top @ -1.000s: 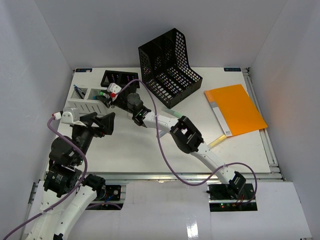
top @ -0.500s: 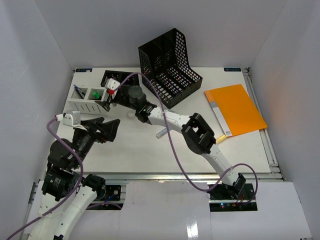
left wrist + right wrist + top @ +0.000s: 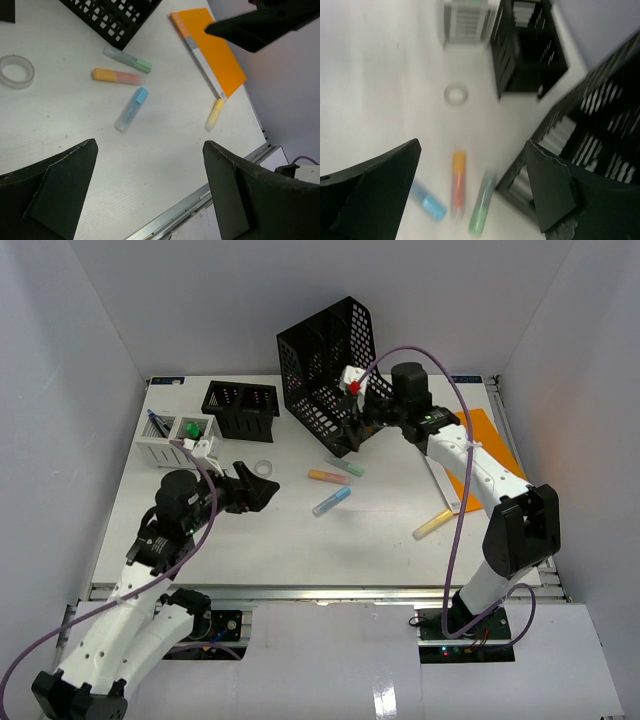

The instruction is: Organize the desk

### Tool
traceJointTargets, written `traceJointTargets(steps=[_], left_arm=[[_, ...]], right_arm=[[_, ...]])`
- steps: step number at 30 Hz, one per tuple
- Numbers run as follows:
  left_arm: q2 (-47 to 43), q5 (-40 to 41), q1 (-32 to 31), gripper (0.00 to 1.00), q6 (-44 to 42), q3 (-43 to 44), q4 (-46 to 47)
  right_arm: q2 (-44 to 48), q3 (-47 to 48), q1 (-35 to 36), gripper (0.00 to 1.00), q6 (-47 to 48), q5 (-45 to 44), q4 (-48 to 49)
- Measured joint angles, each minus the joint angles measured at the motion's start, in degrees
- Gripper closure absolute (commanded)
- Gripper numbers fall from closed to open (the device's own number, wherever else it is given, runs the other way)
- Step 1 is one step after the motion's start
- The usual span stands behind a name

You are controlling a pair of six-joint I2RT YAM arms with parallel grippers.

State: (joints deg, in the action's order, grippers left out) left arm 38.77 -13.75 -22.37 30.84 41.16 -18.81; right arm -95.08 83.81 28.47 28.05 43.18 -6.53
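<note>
White flat tabletop (image 3: 300,540), frame centre. Black mesh-pattern plastic file rack (image 3: 335,370), upper centre. Orange flat plastic folder (image 3: 212,47) with grey spine strip. Green highlighter pen (image 3: 343,467), orange highlighter pen (image 3: 328,477), blue highlighter pen (image 3: 331,502), yellow highlighter pen (image 3: 432,524).

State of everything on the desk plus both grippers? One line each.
left gripper, open, empty
right gripper, open, empty
orange folder, closed, lying flat
green highlighter, lying flat
orange highlighter, lying flat
blue highlighter, lying flat
yellow highlighter, lying flat
tape roll, lying flat
file rack, upright
white organizer, upright, holding pens

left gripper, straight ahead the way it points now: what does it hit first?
Most likely the right arm, ahead of the open left gripper; depth is unclear.
</note>
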Motion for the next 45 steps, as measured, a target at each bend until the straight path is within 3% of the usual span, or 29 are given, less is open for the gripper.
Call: traceJointTargets(steps=[5, 9, 14, 21, 25, 29, 45], left_arm=[[13.0, -1.7, 0.0, 0.08, 0.2, -1.1, 5.6], [27.1, 0.8, 0.0, 0.17, -1.8, 0.3, 6.5], [40.9, 6.3, 0.0, 0.35, -7.0, 7.6, 5.4], [58.6, 14.8, 0.0, 0.42, -11.6, 23.3, 6.3], [65.0, 18.6, 0.0, 0.45, -13.4, 28.2, 3.9], [69.2, 21.7, 0.0, 0.45, -14.5, 32.1, 2.6], [69.8, 24.4, 0.0, 0.59, -15.8, 31.6, 0.8]], right_arm=[[2.8, -8.7, -7.6, 0.09, 1.5, 2.6, -11.9], [7.8, -18.4, -10.1, 0.05, 1.5, 6.0, -14.9], [13.1, -28.8, -12.6, 0.03, -0.4, 8.8, -12.3], [18.2, -37.5, -24.7, 0.02, -3.0, 14.8, -5.8], [18.7, -37.9, -26.2, 0.02, -3.5, 16.5, -4.0], [19.2, -37.9, -26.4, 0.02, -3.5, 17.5, -3.1], [19.4, -37.9, -26.6, 0.02, -3.5, 18.1, -2.3]])
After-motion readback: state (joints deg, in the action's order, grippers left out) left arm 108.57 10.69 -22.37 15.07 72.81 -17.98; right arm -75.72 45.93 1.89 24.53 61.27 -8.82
